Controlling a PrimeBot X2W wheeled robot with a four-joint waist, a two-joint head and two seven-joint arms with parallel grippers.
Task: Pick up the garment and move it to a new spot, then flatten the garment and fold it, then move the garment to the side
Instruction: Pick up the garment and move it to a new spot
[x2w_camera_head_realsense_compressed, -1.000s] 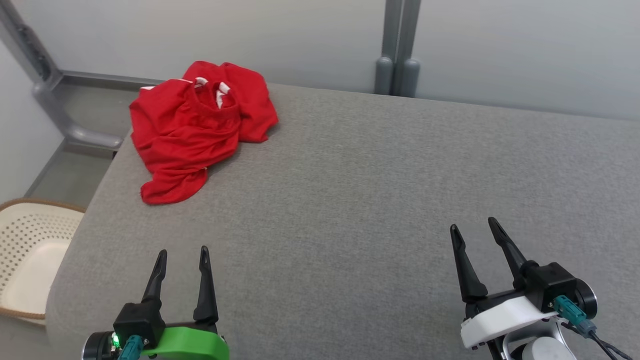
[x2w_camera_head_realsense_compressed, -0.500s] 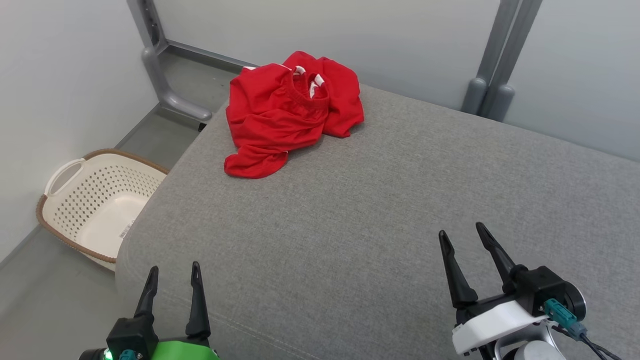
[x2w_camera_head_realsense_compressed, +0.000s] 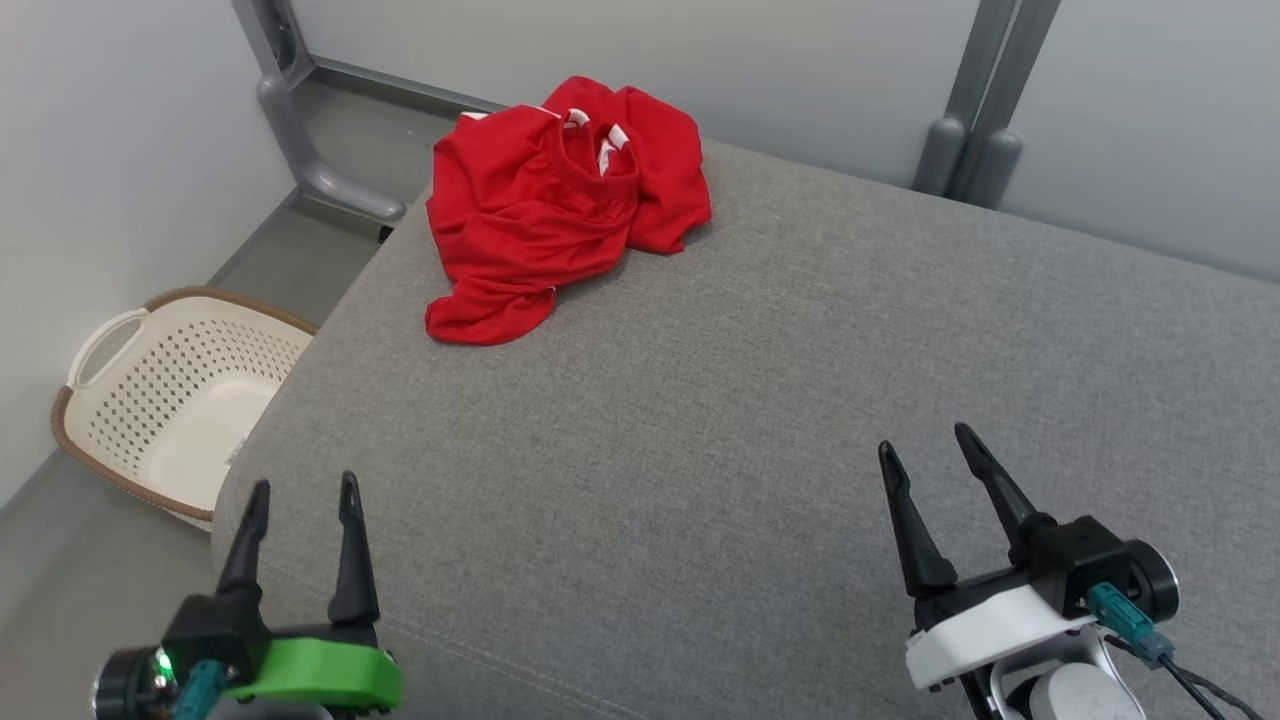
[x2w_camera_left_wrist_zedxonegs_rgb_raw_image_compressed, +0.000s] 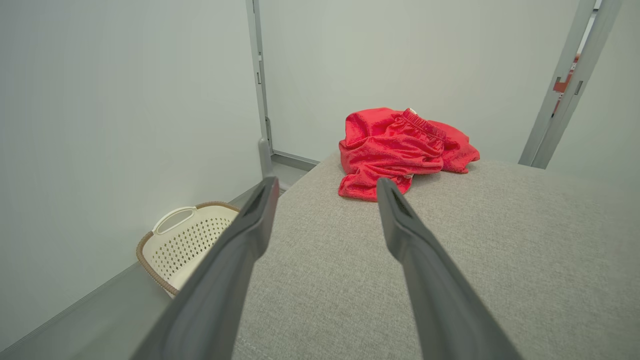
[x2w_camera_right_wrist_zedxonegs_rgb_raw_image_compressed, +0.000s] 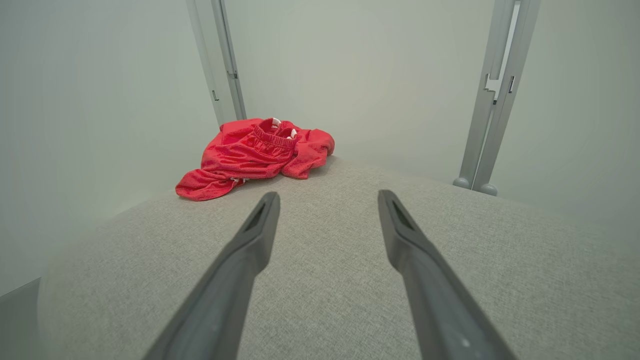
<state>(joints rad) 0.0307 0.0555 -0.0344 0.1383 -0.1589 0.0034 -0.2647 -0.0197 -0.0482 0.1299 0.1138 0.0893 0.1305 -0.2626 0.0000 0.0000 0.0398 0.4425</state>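
Crumpled red fabric garment (x2w_camera_head_realsense_compressed: 540, 220) with small white patches lies bunched on the far left corner of the wide grey upholstered cushion (x2w_camera_head_realsense_compressed: 700, 420), resting on its surface by the back edge. The left gripper (x2w_camera_head_realsense_compressed: 304, 482), on a green housing, hangs over the cushion's near left corner, its two dark fingers spread apart and grasping nothing. The right gripper (x2w_camera_head_realsense_compressed: 924, 440), on a white housing, sits over the cushion's near right part, also released and empty. Both are well apart from the garment. A cream perforated plastic basket (x2w_camera_head_realsense_compressed: 170, 385) with a brown rim stands on the floor just beside the cushion's left edge.
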